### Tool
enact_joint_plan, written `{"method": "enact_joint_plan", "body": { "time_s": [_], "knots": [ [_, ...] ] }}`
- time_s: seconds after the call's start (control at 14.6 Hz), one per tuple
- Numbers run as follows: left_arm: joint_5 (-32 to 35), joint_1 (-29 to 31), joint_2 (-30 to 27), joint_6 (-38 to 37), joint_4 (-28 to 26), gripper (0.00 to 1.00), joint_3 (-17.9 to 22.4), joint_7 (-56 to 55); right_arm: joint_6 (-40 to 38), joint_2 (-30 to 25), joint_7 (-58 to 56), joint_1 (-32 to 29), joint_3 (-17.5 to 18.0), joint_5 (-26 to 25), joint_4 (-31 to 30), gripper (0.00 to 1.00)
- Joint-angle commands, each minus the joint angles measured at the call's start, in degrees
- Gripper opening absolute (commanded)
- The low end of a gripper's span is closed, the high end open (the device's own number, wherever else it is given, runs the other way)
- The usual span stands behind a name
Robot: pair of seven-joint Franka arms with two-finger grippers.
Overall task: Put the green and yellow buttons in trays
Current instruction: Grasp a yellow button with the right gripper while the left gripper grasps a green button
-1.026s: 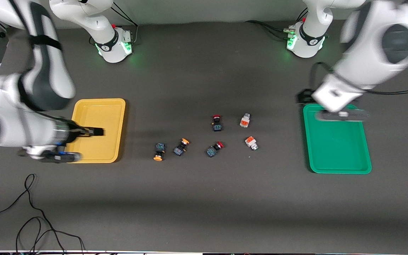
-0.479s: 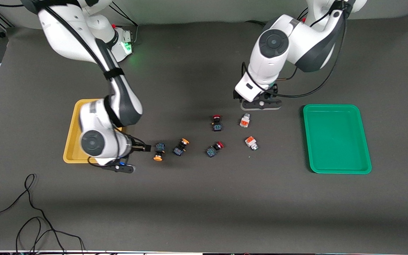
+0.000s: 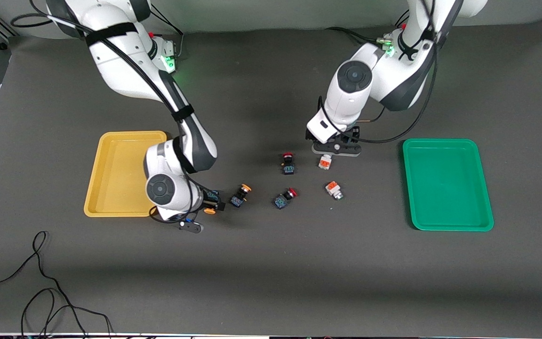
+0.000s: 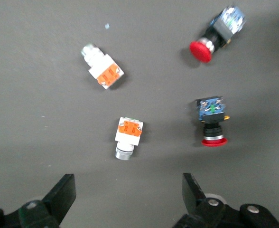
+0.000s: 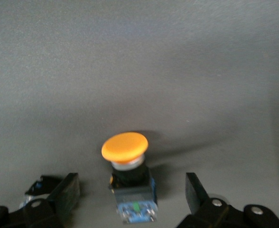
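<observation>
The right gripper (image 3: 212,203) is sitting low over the dark table (image 3: 271,263), just beside the shallow yellow plastic tray (image 3: 111,174), with its jaws spread apart. Between those jaws, not yet gripped, a black-bodied push-button with a round orange-yellow cap (image 5: 125,164) is lying on the table, cap pointing away from the wrist. A second black-bodied switch with an orange-yellow cap (image 3: 241,195) is resting just outside the jaws, toward the left arm's end.

The left gripper (image 3: 332,149) is hovering with its jaws released and wide. A white-bodied button with an orange patch and silvery end (image 4: 126,138) is lying ahead of the gap between the fingers (image 4: 63,192), untouched. The other white-bodied button with an orange patch (image 4: 104,69) is lying farther out from the jaws, near two black switches with red caps (image 4: 210,121). The shallow green plastic tray (image 3: 447,186) is sitting well apart from the jaws, at the left arm's end.
</observation>
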Motion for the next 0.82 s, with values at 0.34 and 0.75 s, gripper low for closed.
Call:
{"method": "enact_joint_plan", "body": {
  "time_s": [0.34, 0.75],
  "knots": [
    [3.77, -1.06, 12.79, 15.38, -2.29, 1.0, 1.36, 0.58, 1.44, 0.33, 1.36, 0.43, -0.75, 1.51, 0.38, 0.0],
    [3.69, 0.09, 13.94, 15.57, -1.32, 0.59, 1.44, -0.04, -17.68, -12.56, -11.62, -4.48, -5.13, 0.63, 2.32, 0.0]
  ]
}}
